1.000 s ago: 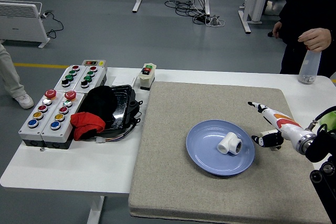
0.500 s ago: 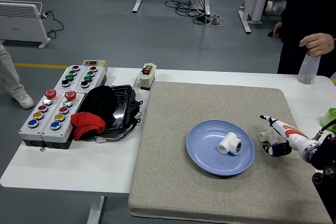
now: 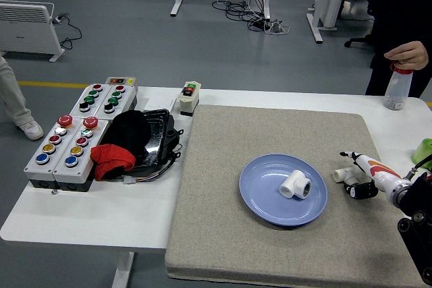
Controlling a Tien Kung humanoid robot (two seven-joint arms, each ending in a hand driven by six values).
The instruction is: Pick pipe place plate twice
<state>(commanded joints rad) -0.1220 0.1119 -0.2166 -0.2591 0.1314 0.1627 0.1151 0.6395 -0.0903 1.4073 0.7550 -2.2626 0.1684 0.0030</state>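
Right hand (image 3: 360, 179): comes in from the right edge, low over the grey mat (image 3: 223, 234), just right of the blue plate (image 3: 260, 200). One white finger points up and away; the dark fingers curl beside a second white pipe fitting (image 3: 343, 175). I cannot tell from here whether they actually clasp it or only touch it.
Second pipe fitting: lies on the mat just off the plate's right rim, pressed against the hand.
Blue plate: sits on the mat, about at the mat's middle. It holds one white pipe elbow (image 3: 295, 184), lying toward the plate's right side with an open end facing the near edge.
Mat: covers the right part of the white table (image 3: 88, 214).
Black tray (image 3: 160, 141): well left of the plate, off the mat's left edge. A black cloth (image 3: 128, 129) and a red cloth (image 3: 111, 158) are heaped in it.
Button boxes (image 3: 71, 133): left of the tray, with red, green, yellow and blue buttons.
Small switch box (image 3: 189, 97): at the mat's far left corner.
Person's hand (image 3: 407, 54): far beyond the plate at the table's far right corner, gripping the top of a clear spray bottle (image 3: 395, 88) that stands on the table.
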